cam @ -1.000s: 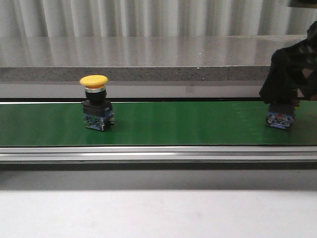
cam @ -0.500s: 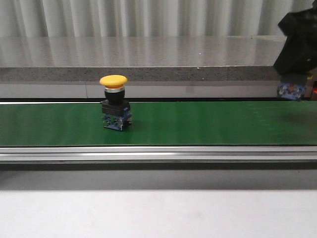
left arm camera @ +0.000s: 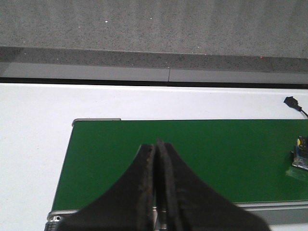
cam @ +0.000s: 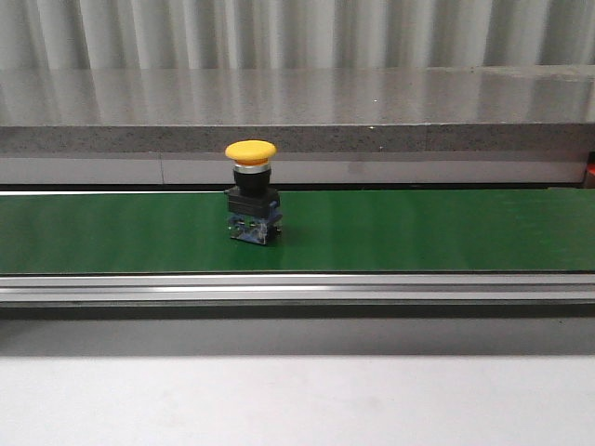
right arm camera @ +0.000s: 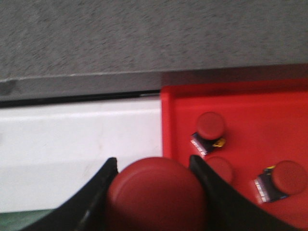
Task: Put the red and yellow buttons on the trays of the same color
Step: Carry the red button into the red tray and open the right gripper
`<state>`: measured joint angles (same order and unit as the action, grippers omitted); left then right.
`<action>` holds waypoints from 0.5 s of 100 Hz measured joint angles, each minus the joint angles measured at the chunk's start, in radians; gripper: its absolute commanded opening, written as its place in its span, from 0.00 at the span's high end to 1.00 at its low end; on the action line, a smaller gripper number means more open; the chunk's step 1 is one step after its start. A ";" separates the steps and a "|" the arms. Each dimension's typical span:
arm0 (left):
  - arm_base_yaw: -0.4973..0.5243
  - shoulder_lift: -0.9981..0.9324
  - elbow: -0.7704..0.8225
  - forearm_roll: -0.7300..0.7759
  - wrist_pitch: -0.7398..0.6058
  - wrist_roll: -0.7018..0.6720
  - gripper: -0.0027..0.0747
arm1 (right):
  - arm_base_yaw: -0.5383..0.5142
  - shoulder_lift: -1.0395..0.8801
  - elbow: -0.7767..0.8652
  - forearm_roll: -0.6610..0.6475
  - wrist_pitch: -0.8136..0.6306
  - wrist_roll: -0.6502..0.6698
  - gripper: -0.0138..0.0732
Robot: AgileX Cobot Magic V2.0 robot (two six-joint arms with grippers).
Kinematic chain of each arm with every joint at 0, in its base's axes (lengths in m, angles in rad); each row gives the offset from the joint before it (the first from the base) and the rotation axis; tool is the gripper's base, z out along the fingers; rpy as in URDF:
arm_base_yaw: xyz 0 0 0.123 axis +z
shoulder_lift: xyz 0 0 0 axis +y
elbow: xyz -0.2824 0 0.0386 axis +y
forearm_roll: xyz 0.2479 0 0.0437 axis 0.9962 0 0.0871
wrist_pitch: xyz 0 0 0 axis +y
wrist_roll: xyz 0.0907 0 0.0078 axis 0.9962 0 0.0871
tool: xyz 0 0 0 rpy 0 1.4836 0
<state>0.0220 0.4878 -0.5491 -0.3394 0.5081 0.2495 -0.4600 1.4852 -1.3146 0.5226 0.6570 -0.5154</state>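
Note:
A yellow button [cam: 251,151] on a black and blue base stands upright on the green belt [cam: 418,232], near its middle. Only its blue base corner [left arm camera: 301,153] shows in the left wrist view. My left gripper [left arm camera: 156,144] is shut and empty above the belt's end. My right gripper [right arm camera: 153,164] is shut on a red button [right arm camera: 156,195], held beside the near edge of the red tray [right arm camera: 250,108]. Three red buttons lie in that tray, among them one [right arm camera: 210,126] near the rim and one [right arm camera: 284,179] further in. Neither arm shows in the front view. No yellow tray is in view.
A grey stone ledge [cam: 297,111] runs behind the belt. A metal rail [cam: 297,288] edges the belt's front, with white table [cam: 297,400] before it. A sliver of red [cam: 590,173] shows at the right edge of the front view. A black connector [left arm camera: 291,101] lies on the white surface.
The yellow button has ridden the belt to the right. My right arm has lifted the red button off the belt and carried it out of the front view to the red tray.

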 measured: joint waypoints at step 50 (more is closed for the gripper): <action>0.000 0.000 0.000 0.000 0.000 0.000 0.99 | -0.092 0.403 -0.333 -0.011 -0.030 0.014 0.74</action>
<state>0.0220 0.4878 -0.5491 -0.3394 0.5081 0.2495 -0.5518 1.8884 -1.6477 0.5111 0.6271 -0.5013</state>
